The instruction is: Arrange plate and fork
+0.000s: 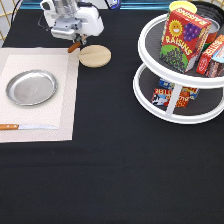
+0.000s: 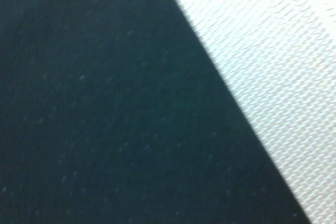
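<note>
The silver plate [image 1: 31, 87] lies on the pale placemat [image 1: 60, 100] at the exterior view's left. My gripper [image 1: 76, 39] is low over the table at the exterior view's top, by the placemat's top right corner. The brown end of the fork's handle [image 1: 74, 48] sticks out just under the gripper, and its tines are hidden by the hand. The wrist view shows only black cloth [image 2: 90, 125] and the placemat's edge [image 2: 285, 75] from close by.
A wooden-handled knife [image 1: 25, 126] lies along the placemat's bottom edge. A pale wooden disc [image 1: 94, 55] sits right of the gripper. A white two-tier turntable [image 1: 150, 102] with a raisins box [image 1: 183, 40] and other packets stands at the right.
</note>
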